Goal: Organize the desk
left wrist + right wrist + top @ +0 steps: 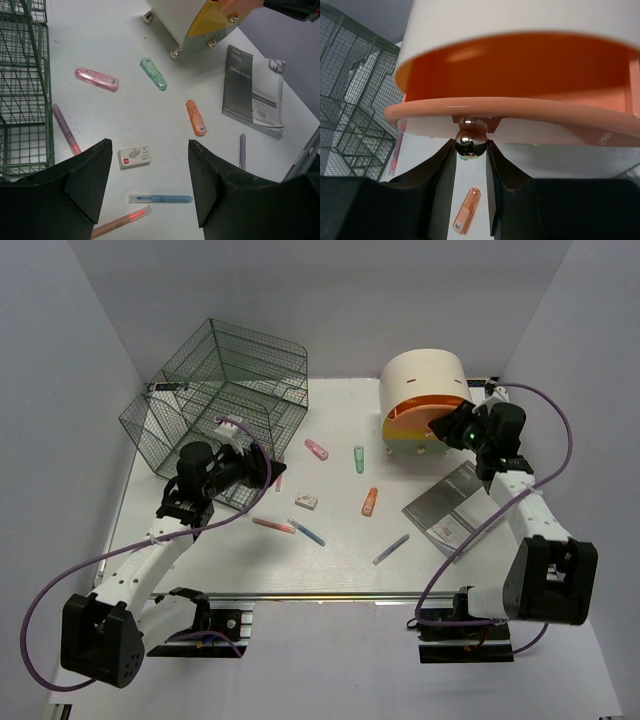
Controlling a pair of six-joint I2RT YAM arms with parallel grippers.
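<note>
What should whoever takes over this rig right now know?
Left claw: open, empty, above the white desk beside the dark wire-mesh cage.
Right claw: shut on the chrome ball knob of the orange drawer in the cream rounded box.
Done: drawer gripped, apparently part open, nothing seen inside.
To do: blue pen, orange capped stick, white eraser, grey booklet and others lie loose on the desk.

The drawer box (520, 20) runs off the top and right of the right wrist view, and the right gripper (471, 146) pinching its chrome knob (471, 136) covers both the knob's sides. On the left, the wire cage (25, 75) is cut by the left wrist view's edge. 1 salmon pen (122, 220) lies half hidden behind the left gripper (150, 145). The booklet (245, 85) has print too small to read.
</note>
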